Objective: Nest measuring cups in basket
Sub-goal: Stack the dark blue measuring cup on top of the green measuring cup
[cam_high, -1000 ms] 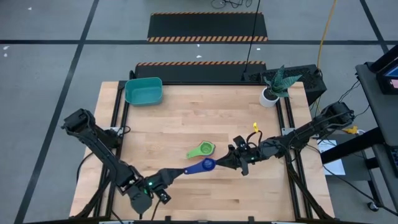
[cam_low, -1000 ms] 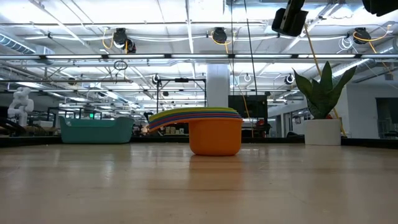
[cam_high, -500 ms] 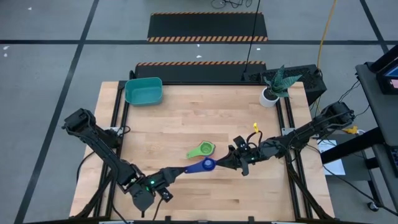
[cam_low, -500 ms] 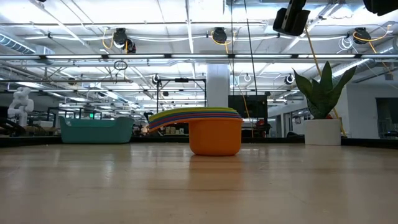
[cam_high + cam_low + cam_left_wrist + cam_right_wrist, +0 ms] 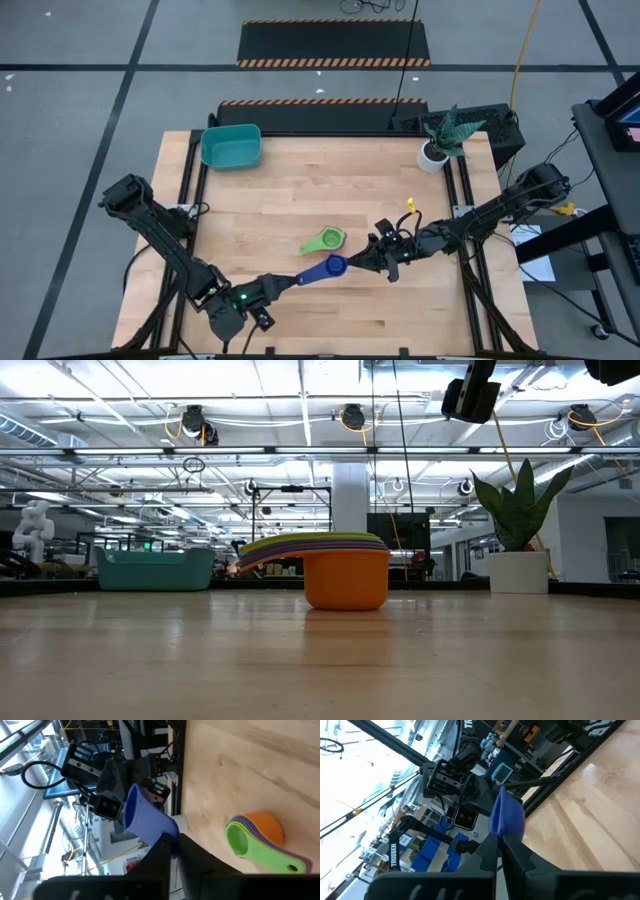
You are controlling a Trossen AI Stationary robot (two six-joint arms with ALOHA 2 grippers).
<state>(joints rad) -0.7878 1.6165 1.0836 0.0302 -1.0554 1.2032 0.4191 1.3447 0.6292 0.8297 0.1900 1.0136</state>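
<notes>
A blue measuring cup (image 5: 330, 267) hangs in the air between both grippers near the table's middle. My left gripper (image 5: 288, 279) comes from the near left and is shut on its handle. My right gripper (image 5: 352, 264) comes from the right and is shut on its bowl. A nested stack of cups (image 5: 327, 241), green on top and orange at the bottom (image 5: 345, 575), rests on its base just beyond them. The teal basket (image 5: 231, 147) stands at the far left corner. My left gripper (image 5: 172, 847) pinches the blue cup's flat handle (image 5: 171, 836) between its two fingers, coming nearly level from the near left, along the handle. The bowl (image 5: 145, 817) sticks out beyond the fingertips, clear of the table. My right gripper (image 5: 499, 845) pinches the blue cup's bowl (image 5: 506, 832) on the side away from the handle, coming nearly level from the table's right. Whether one finger is inside the bowl, I cannot tell. The cup is held off the table.
A white plant pot (image 5: 433, 155) with a spiky plant stands at the far right corner. Bare wood (image 5: 300, 190) lies between the cup stack and the basket. Black frame rails run along the table's left and right edges.
</notes>
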